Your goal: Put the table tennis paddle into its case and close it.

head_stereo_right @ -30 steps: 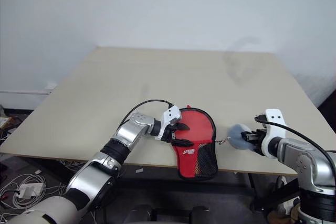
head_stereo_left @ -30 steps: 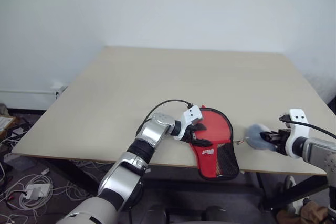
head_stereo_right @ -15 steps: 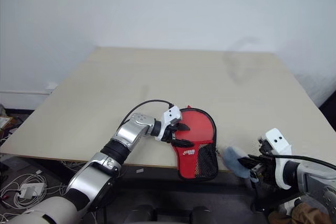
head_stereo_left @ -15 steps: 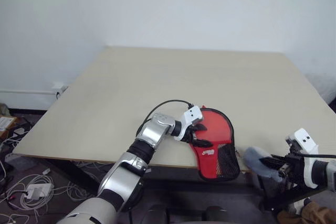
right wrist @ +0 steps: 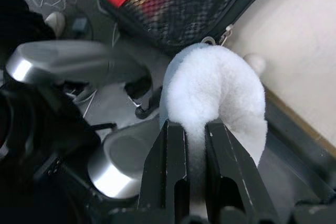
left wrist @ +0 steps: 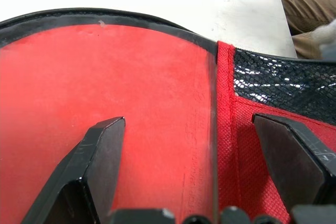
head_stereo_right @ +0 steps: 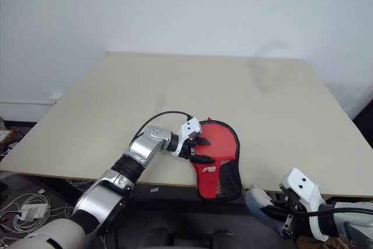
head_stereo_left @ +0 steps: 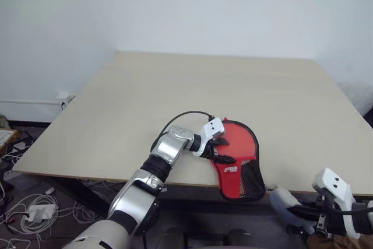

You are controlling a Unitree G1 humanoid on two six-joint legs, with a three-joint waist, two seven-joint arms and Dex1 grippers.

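we saw the red paddle-shaped fabric case (head_stereo_left: 239, 158) at lower centre, overhanging the beige surface (head_stereo_left: 192, 97) edge. left pincer (head_stereo_left: 220, 150) rested spread on it; right pincer (right wrist: 195, 145) clamped a fluffy grey-white pom-pom (right wrist: 212, 95).

Head stereo pair high over the table (head_stereo_left: 175, 91); wrist cameras close along each gripper, sharing the case (left wrist: 105, 93).

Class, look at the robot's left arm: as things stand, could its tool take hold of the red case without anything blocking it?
Probably yes. The left tool already sits on the red case near the table's front edge, fingers spread wide over the fabric, with nothing between them. The right tool, pinching a fluffy grey-white lump, hangs just past the table edge, out of the way.
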